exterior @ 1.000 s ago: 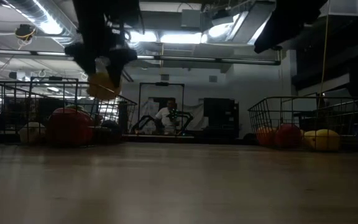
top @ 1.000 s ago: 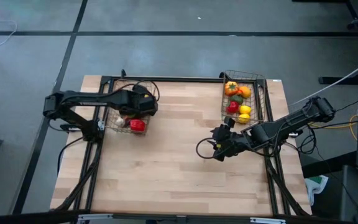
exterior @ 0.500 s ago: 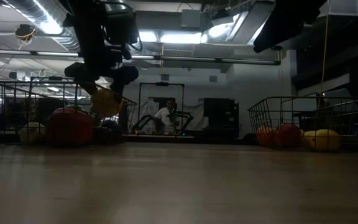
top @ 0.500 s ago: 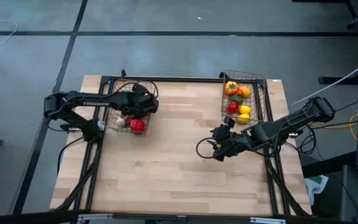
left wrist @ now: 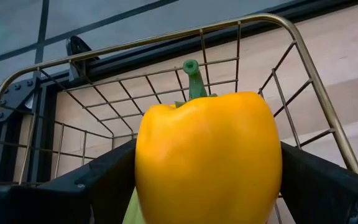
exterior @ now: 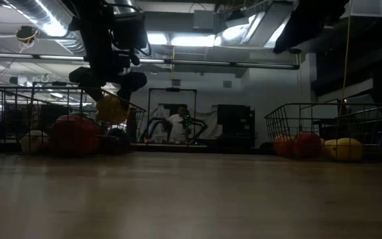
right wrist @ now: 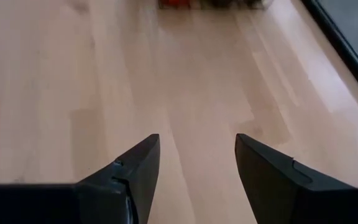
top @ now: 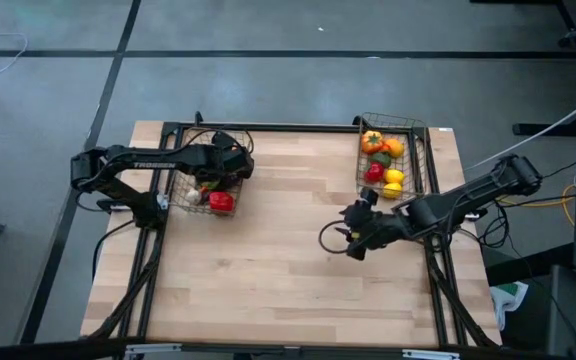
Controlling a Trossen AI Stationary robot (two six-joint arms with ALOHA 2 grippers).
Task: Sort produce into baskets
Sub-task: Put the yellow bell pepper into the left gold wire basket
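Note:
My left gripper (exterior: 111, 85) is over the left basket (top: 182, 204) and is shut on a yellow pepper (left wrist: 207, 162), which shows in the low view (exterior: 111, 108) at about the height of the basket's rim. A red pepper (top: 221, 201) and a pale piece (top: 195, 197) lie in that basket. The right basket (top: 423, 150) holds orange, red, green and yellow produce. In front of the right basket, my right gripper (right wrist: 197, 168) stands open above bare wood, with nothing between its fingers. My left gripper pinches the yellow pepper by two opposite sides (left wrist: 146, 171) between its two fingers. The fingers slant down from the table's left side. The pepper's green stem (left wrist: 193, 78) points away from the gripper. The pepper hangs clear of the produce below it.
The wire wall of the left basket (left wrist: 278, 74) stands close behind the held pepper. The middle of the table (top: 288, 240) is bare wood. A person (exterior: 176, 123) shows far off in the room behind the table.
My left gripper has gone down toward the left basket with the yellow pepper, which now hangs lower, at the basket's rim. Most of this drop came early in the second.

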